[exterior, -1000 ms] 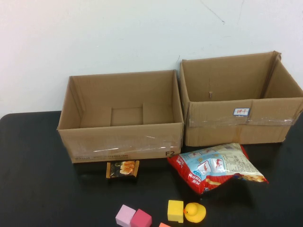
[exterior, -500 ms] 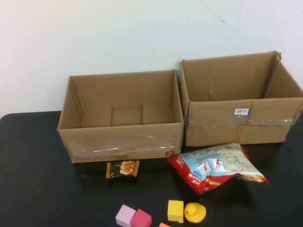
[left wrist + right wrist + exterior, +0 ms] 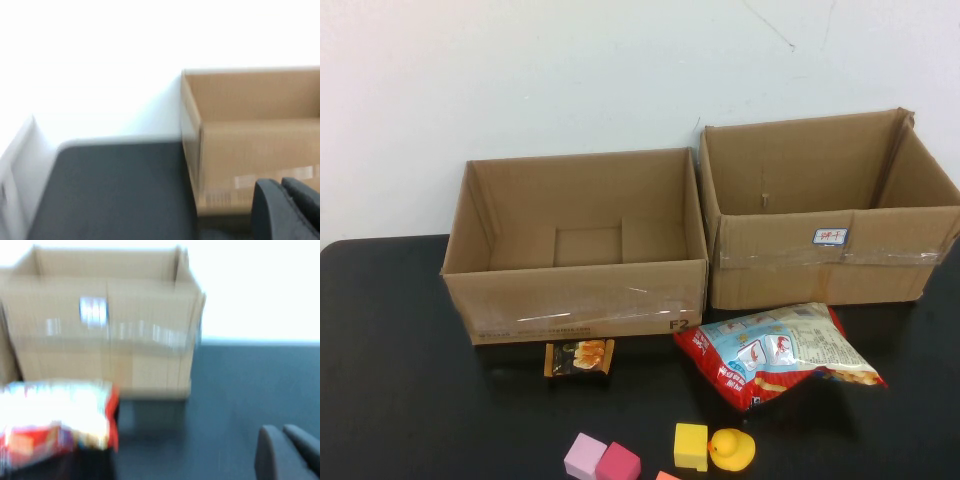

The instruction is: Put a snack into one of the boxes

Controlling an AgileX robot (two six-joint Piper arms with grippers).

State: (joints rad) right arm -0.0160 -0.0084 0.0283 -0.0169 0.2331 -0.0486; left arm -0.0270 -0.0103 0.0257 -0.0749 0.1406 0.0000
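Neither arm reaches into the high view, so the choice of arm rests on where the snacks lie. The large red, white and blue crinkled snack bag (image 3: 780, 355) lies flat on the black table (image 3: 400, 400), right of centre, just in front of the right-hand open cardboard box (image 3: 825, 260), its long axis running left to right and angling slightly farther away at its right end. The right gripper (image 3: 290, 452) is closed on nothing and sits high over the table, to the right of that bag, with the box beyond; it is the nearer hand. The left gripper (image 3: 287, 207) is likewise shut and empty, parked near the left corner of the left-hand open cardboard box (image 3: 575, 300). A small dark snack packet (image 3: 580, 357) lies against that box's front wall, an alternative for the left arm.
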